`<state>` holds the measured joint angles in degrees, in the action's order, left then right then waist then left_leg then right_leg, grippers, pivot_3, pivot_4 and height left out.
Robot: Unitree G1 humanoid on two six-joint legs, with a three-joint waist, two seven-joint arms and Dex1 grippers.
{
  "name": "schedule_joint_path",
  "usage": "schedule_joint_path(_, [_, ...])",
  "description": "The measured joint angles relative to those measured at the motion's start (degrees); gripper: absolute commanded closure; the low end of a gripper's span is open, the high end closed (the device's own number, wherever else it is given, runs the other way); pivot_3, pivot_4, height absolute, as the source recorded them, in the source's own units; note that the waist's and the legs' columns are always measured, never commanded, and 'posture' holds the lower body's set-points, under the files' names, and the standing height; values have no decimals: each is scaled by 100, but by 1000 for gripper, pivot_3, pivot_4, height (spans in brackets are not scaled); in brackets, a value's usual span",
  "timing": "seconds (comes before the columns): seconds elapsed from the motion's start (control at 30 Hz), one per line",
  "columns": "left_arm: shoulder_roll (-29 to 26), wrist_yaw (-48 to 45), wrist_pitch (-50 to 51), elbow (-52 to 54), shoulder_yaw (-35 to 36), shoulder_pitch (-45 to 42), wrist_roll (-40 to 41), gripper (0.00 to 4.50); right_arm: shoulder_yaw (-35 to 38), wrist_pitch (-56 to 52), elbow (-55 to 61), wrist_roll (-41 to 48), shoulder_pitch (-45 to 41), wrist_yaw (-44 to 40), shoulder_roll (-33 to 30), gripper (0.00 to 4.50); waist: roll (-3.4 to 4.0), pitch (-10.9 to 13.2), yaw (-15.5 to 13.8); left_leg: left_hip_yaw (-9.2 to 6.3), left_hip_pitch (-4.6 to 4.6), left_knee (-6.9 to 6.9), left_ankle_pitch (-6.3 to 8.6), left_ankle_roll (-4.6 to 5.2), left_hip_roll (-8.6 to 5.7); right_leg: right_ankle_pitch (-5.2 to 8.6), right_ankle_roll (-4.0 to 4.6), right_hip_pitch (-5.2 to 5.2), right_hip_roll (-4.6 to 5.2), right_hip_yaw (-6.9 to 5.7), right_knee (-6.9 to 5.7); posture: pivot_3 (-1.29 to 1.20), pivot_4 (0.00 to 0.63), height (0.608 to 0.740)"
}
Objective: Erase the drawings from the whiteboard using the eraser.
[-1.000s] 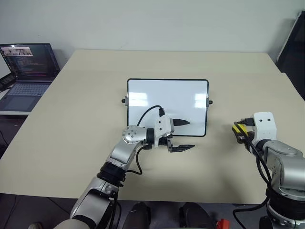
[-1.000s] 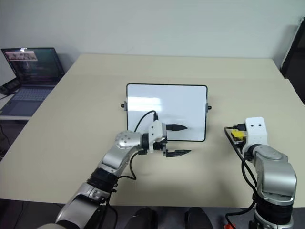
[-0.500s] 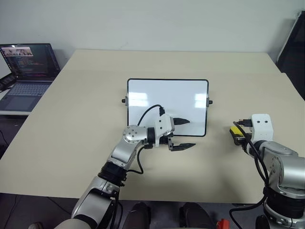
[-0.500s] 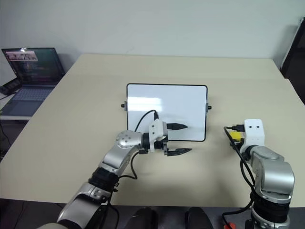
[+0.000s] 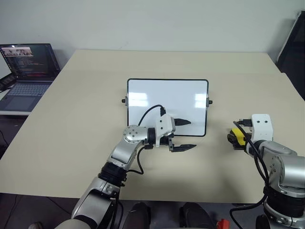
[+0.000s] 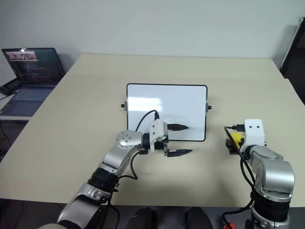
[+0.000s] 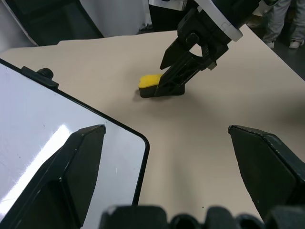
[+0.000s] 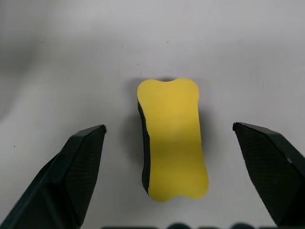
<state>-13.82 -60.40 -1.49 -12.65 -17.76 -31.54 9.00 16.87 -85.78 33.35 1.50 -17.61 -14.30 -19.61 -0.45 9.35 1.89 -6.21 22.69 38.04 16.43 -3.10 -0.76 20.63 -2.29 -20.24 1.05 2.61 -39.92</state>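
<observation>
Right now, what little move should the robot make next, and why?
Probably lift the right gripper straight up and away. Its fingers stand wide open with the yellow eraser lying free on the table between them, and the whiteboard looks clean, with no red marks visible, so the wiping seems done.

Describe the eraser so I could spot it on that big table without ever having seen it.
On the wide beige table, look to the right of the black-framed glossy whiteboard. There a small oblong bright-yellow eraser with a black underside lies flat between the right gripper's open jaws, the only yellow thing there.
</observation>
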Motion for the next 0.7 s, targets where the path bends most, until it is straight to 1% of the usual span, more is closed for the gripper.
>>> schedule_joint_path(0.1, [-23, 58, 192, 320, 13, 101, 35, 0, 1, -12, 108, 13, -11, 68, 6, 26, 1, 0, 2, 0, 1, -1, 0, 0, 0, 0, 0, -1, 1, 2, 1, 0, 150, 740])
schedule_joint_path(0.27, [-201, 313, 881, 1297, 82, 730, 275, 0, 11, -203, 834, 92, 130, 77, 81, 26, 2, -1, 7, -3, 0, -2, 0, 0, 5, 0, 0, -1, 1, 3, -1, 0, 150, 740])
schedule_joint_path(0.33, [-277, 658, 1207, 1753, 195, 1048, 290, 0, 92, -229, 1256, 91, 354, 139, 286, 26, 3, -3, 0, -6, 1, -1, 0, 0, 5, 0, 0, 1, 1, 3, -1, 0, 150, 740])
schedule_joint_path(0.4, [-242, 1243, 1472, 2132, 406, 1364, 216, 0, 92, 19, 1634, 69, 880, 211, 317, 26, 3, -3, -18, -6, 1, 1, 1, 1, 4, 0, -1, 2, 3, 2, 2, 0, 150, 740])
schedule_joint_path(0.5, [-71, 2354, 1910, 2514, 949, 1830, 50, 0, 98, 1252, 1973, -19, 2023, 238, 378, 26, 3, -3, -29, -5, -2, 1, 1, 1, 2, 2, -3, 4, 6, 2, 2, 0, 150, 740])
schedule_joint_path(0.53, [-49, 2512, 1992, 2573, 1038, 1903, 7, 0, 111, 1457, 1984, -24, 2183, 237, 391, 26, 3, -3, -23, -3, -3, 1, 0, 1, 2, 2, -3, 4, 6, 3, -1, 0, 150, 740])
schedule_joint_path(0.57, [-32, 2756, 2085, 2698, 1120, 2043, -62, 0, 245, 1828, 2020, -3, 2419, 240, 617, 26, 2, -4, -20, -2, -11, -1, 0, 0, 2, 2, -3, 8, 5, 4, -1, 0, 150, 740])
schedule_joint_path(0.6, [25, 3119, 2128, 2944, 1216, 2362, -218, 0, 385, 2553, 2066, 11, 2901, 260, 1002, 26, 3, -9, -11, -2, -19, -7, 1, 1, 7, 2, -3, 13, 4, 6, 0, 0, 150, 740])
schedule_joint_path(0.63, [56, 3399, 2131, 3142, 1259, 2690, -364, 0, 388, 3125, 2058, 11, 3400, 253, 1157, 26, 5, -11, -10, 0, -25, -16, 1, 1, 8, 4, -4, 15, 4, 8, 4, 0, 150, 740])
schedule_joint_path(0.67, [53, 3554, 2137, 3219, 1300, 2889, -452, 0, 390, 3414, 2037, 9, 3692, 248, 1227, 26, 7, -10, -6, 2, -25, -17, 1, 1, 9, 5, -4, 14, 4, 10, 3, 0, 150, 740])
schedule_joint_path(0.7, [57, 3855, 2150, 3280, 1402, 3178, -619, 0, 427, 3938, 1980, -6, 4065, 268, 1386, 26, 7, -10, 3, 6, -26, -16, 1, 0, 11, 4, -4, 12, 4, 12, 1, 0, 150, 740])
